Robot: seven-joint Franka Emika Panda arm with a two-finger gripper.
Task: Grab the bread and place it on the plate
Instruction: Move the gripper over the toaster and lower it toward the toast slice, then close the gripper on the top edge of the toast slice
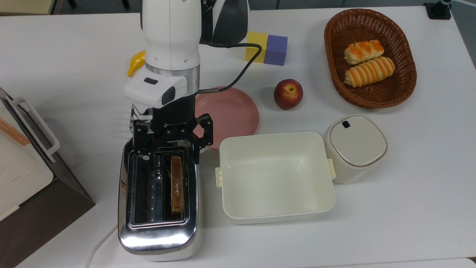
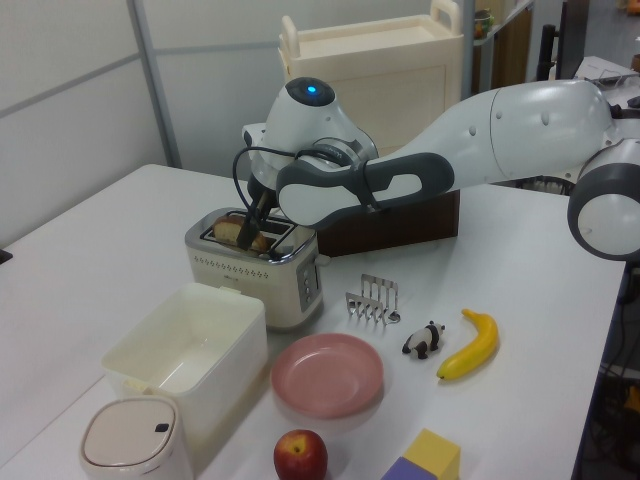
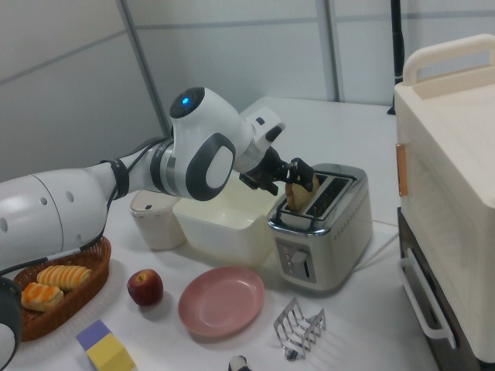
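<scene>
Bread [image 1: 177, 185] upright in toaster [image 1: 160, 238] slot; spread-fingered gripper [image 1: 171, 152] above its end; pink plate [image 1: 238, 111] adjacent, cream tub [image 1: 277, 216] and apple [image 1: 288, 93] nearby.

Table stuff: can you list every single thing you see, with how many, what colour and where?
bread: 1, tan, standing in the toaster's slot
toaster: 1, shiny silver, top view's lower left
plate: 1, pink, beside the toaster
tub: 1, cream, top view's right of the toaster
lidded canister: 1, cream, beside the tub
apple: 1, red, near the plate
basket: 1, brown wicker, holding 2 orange-striped rolls
blocks: 2, yellow and purple, touching
banana: 1, yellow
panda toy: 1, black and white, beside the banana
toast rack: 1, metal
cabinet: 1, cream and brown
gripper: 1, black, jaws open over the toaster
</scene>
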